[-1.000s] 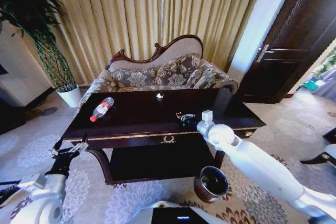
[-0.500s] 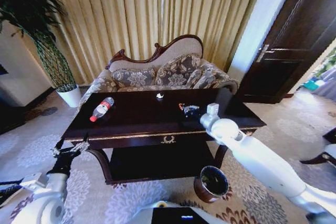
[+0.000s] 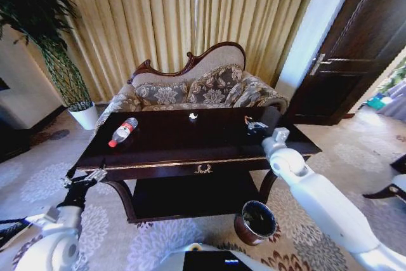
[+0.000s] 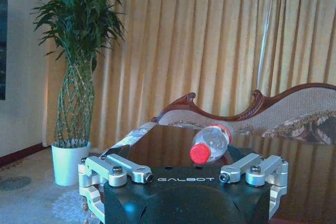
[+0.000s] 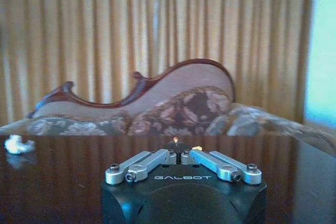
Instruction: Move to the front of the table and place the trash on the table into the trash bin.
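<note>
A: Head view first. What differs from half a second ago?

B: The right gripper [image 3: 254, 124] has moved from near the middle of the table [image 3: 190, 147] toward its far right corner, and the arm now crosses the table's right front edge. The left gripper [image 3: 82, 178] hangs where it was, off the front left corner, a little higher than the top.

A: And the trash?

B: Unmoved. The bottle [image 3: 122, 131] lies on its side near the left edge, the white paper bit [image 3: 193, 116] sits near the far edge in the middle. The trash bin [image 3: 255, 222] stands on the carpet off the right front leg, under the right arm.

A: Room to move?

B: The tabletop between bottle and right gripper is bare. The sofa [image 3: 196, 90] presses close behind the far edge; a plant pot [image 3: 84, 116] stands well off the left corner.

A: Left wrist view?

B: The left gripper's fingers [image 4: 118, 167] spread wide with nothing between them. Beyond them the bottle [image 4: 210, 143] lies with its red cap toward the camera, near the table's edge.

A: Right wrist view?

B: The right gripper [image 5: 177, 153] is drawn nearly together, pinching a tiny orange piece [image 5: 175, 140] at the tips. It hovers just above the glossy top. The paper bit [image 5: 16, 144] lies well apart from it, toward the sofa.
</note>
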Robot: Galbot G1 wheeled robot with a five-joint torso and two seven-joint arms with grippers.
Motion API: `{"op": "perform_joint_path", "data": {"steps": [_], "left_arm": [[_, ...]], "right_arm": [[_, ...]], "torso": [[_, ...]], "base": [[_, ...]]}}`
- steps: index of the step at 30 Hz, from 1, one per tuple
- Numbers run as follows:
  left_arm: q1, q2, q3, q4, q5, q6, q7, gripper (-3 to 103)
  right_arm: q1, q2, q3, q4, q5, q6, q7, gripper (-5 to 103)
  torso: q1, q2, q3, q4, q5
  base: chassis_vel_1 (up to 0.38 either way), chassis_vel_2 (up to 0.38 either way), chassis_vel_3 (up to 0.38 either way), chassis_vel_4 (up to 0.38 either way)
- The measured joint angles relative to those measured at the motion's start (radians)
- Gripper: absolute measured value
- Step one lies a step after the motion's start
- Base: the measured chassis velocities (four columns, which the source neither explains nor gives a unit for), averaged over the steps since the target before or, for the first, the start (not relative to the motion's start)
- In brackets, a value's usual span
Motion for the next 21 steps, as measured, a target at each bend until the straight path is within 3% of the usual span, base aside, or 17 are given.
{"op": "perform_joint_path", "data": {"steps": [2, 13, 18, 21], "left_arm": [[-0.003, 0.017, -0.008, -0.011, -0.017, 0.012, -0.009, 100], [-0.045, 0.109, -0.035, -0.062, -0.087, 0.085, -0.074, 100], [-0.054, 0.137, -0.038, -0.046, -0.106, 0.084, -0.062, 100], [-0.06, 0.15, -0.025, -0.019, -0.111, 0.055, -0.02, 100]], "right_arm": [[-0.063, 0.021, 0.054, -0.004, -0.01, 0.011, -0.024, 0], [-0.099, 0.06, 0.11, 0.001, -0.015, 0.019, -0.033, 0], [-0.113, 0.06, 0.127, 0.021, -0.025, 0.02, -0.033, 0], [-0.136, 0.06, 0.147, 0.042, -0.046, 0.02, -0.033, 0]], "torso": [[0.0, 0.0, 0.0, -0.0002, 0.0003], [0.0, 0.0, 0.0, 0.0, 0.0002], [0.0, 0.0, 0.0, 0.0001, 0.0], [0.0, 0.0, 0.0, -0.0002, 0.0]], "base": [[0.0, 0.0, 0.0, 0.0], [0.0, 0.0, 0.0, 0.0], [0.0, 0.0, 0.0, 0.0], [0.0, 0.0, 0.0, 0.0]]}}
